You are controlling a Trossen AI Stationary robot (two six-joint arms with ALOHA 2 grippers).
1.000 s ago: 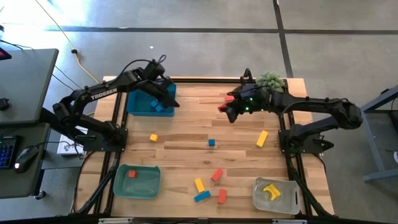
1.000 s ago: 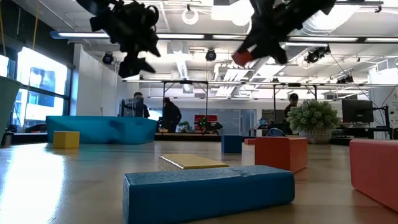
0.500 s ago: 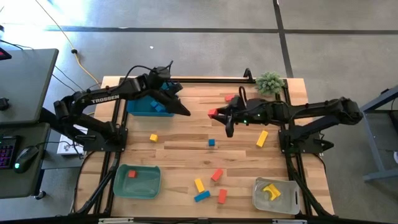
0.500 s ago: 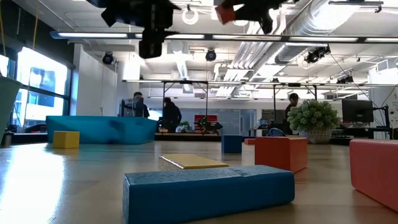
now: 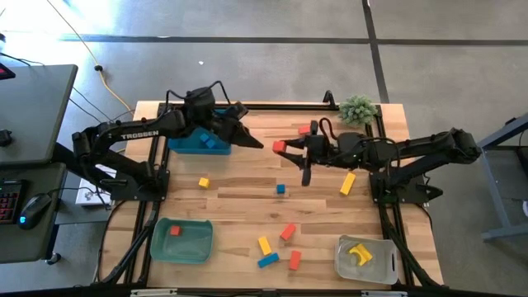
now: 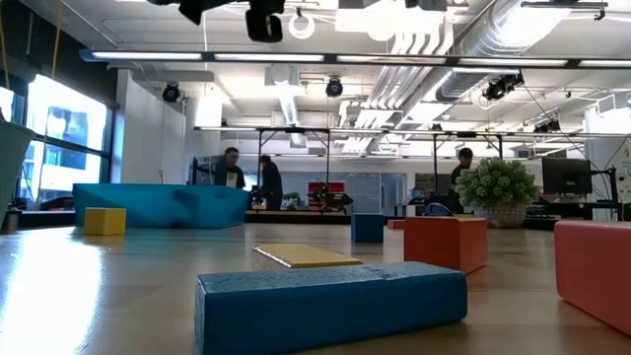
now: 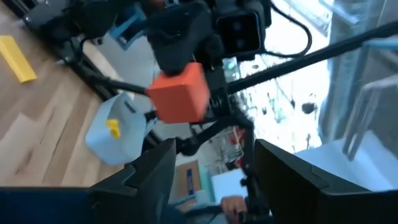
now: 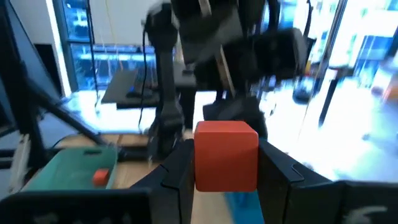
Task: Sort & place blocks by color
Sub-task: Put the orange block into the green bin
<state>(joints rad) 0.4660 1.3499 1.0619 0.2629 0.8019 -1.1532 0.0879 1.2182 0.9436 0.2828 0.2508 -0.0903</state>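
Right gripper [image 5: 285, 148] carrying a red cube [image 5: 279, 147] high over the table's centre, facing the left gripper [image 5: 252, 141].

The cube is sitting clamped between the right fingers [image 8: 176, 167], which are closing partway on it; the left jaws are standing wide and empty; judging by the facing grippers, a handover is the likely step; doing it well means the left fingers [image 7: 151, 171] straddling the cube squarely before release, then taking it to the green bin [image 5: 182, 240] at lower left, which is holding a red block [image 5: 175, 231]; both arms are stretching level toward frame centre.
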